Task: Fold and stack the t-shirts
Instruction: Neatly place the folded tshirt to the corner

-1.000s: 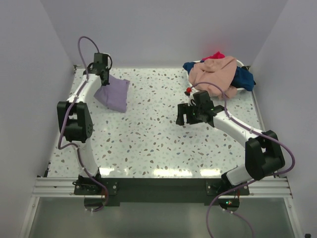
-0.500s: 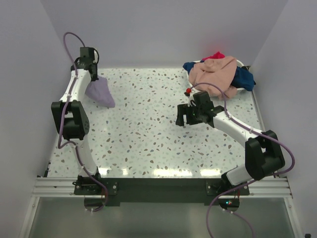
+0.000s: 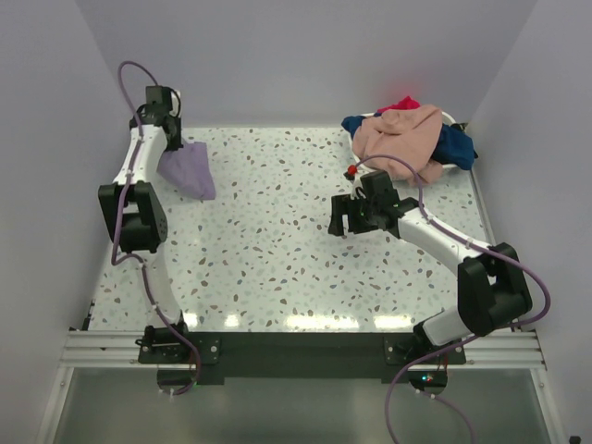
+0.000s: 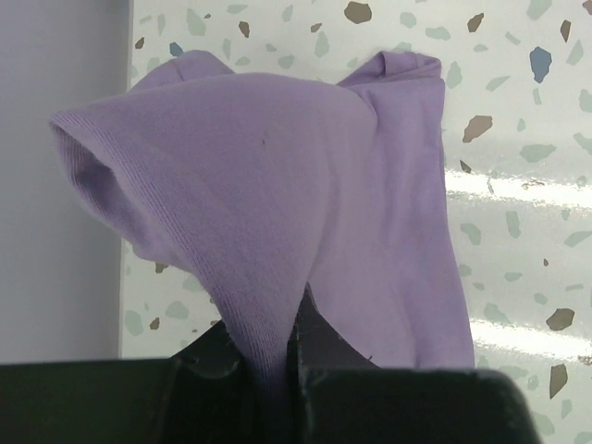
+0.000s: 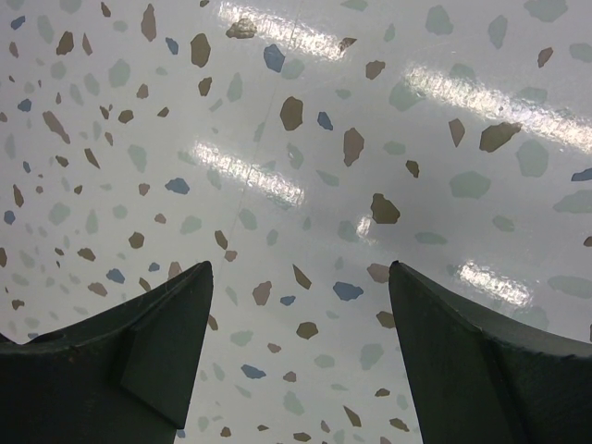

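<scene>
My left gripper [image 3: 172,141] is at the far left corner of the table, shut on the lavender-purple t-shirt [image 3: 189,168], which hangs bunched from it down to the tabletop. In the left wrist view the purple fabric [image 4: 277,213] is pinched between the closed fingers. My right gripper [image 3: 343,215] hovers open and empty over the bare tabletop at mid-right; its fingertips [image 5: 176,324] stand wide apart. A heap of the peach-pink t-shirt [image 3: 400,137], the navy blue one [image 3: 457,146] and the red one [image 3: 401,104] lies at the far right.
The heap lies in a white basket [image 3: 451,117] of which only a bit of rim shows. The left wall runs close beside my left gripper. A small red thing [image 3: 351,170] sits on top of my right gripper near the heap.
My left gripper has carried the purple shirt left and back toward the far left corner, and the shirt has bunched narrower. The right arm has stayed put.
</scene>
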`<state>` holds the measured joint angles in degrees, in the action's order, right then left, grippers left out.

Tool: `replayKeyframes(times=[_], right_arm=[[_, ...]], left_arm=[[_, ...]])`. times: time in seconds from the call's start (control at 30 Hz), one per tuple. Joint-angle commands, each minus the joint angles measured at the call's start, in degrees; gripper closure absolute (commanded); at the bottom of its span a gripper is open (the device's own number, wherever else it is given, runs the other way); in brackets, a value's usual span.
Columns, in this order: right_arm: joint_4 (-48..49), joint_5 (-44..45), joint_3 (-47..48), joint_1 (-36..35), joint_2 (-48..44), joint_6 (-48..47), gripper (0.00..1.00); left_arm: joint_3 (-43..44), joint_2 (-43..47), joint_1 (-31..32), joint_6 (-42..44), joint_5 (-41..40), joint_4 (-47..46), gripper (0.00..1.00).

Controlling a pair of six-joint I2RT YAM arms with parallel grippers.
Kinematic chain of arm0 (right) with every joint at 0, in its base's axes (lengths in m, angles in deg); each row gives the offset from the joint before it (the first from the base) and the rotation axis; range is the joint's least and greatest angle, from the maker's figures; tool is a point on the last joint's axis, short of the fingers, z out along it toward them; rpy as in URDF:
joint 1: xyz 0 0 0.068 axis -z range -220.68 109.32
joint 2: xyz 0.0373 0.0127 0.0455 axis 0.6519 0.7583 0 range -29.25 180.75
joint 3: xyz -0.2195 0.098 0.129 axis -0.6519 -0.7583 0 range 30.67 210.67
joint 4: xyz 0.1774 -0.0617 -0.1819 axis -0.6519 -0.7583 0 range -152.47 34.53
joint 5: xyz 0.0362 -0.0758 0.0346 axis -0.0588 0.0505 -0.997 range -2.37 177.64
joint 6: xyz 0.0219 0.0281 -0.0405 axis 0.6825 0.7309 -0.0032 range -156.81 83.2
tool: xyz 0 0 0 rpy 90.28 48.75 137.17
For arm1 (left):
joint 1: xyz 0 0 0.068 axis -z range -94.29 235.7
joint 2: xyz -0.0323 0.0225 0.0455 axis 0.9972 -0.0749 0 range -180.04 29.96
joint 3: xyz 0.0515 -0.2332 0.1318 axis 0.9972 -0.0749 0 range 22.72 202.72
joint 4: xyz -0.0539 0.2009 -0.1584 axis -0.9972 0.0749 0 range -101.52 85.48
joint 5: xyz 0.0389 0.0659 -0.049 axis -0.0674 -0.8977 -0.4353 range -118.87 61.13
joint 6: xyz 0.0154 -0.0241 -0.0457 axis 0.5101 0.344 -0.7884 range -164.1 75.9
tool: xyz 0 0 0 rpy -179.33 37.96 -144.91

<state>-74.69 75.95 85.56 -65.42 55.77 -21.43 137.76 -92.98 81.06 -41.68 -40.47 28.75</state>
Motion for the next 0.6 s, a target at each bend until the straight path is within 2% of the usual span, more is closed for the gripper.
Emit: replayKeyframes(times=[0.0, 0.1, 0.13, 0.17, 0.2, 0.23, 0.27, 0.37, 0.43, 0.57], right_arm=[[1.21, -1.06, -0.05, -0.14, -0.55, -0.08, 0.20], [1.21, -1.15, 0.04, -0.14, -0.37, -0.08, 0.20], [1.21, -1.15, -0.05, -0.14, -0.37, -0.08, 0.20], [1.21, -1.06, -0.14, -0.14, -0.46, -0.08, 0.20], [1.12, -1.06, -0.22, -0.14, -0.37, -0.08, 0.20], [1.12, -1.06, -0.23, -0.14, -0.37, -0.17, 0.20], [1.03, -0.97, -0.40, -0.14, -0.46, -0.17, 0.20], [1.12, -0.97, -0.58, -0.14, -0.64, 0.09, 0.20], [1.12, -1.06, -0.58, -0.14, -0.81, 0.18, 0.20], [0.77, -0.97, -0.49, -0.14, -1.08, 0.27, 0.20]], left_arm=[[3.52, -0.73, -1.59, 1.01, 2.28, 0.25, 1.00], [5.27, -1.60, -2.21, 0.23, 1.93, 0.68, 1.00], [5.89, -2.04, -2.47, -0.56, 1.58, 0.86, 0.94], [6.50, -2.05, -3.00, -1.09, 0.79, 1.21, 0.67], [7.64, -1.96, -3.26, -1.36, 0.78, 1.21, 0.59], [8.52, -1.87, -3.61, -1.97, 0.70, 1.21, 0.45], [9.40, -1.52, -4.14, -1.98, 0.26, 1.39, 0.00], [11.78, 0.66, -4.93, -4.87, -2.20, 0.78, 0.00], [11.61, 2.34, -4.94, -6.54, -6.76, 0.16, 0.00], [6.97, 9.96, -4.41, -9.18, -13.36, -3.33, 0.00]])
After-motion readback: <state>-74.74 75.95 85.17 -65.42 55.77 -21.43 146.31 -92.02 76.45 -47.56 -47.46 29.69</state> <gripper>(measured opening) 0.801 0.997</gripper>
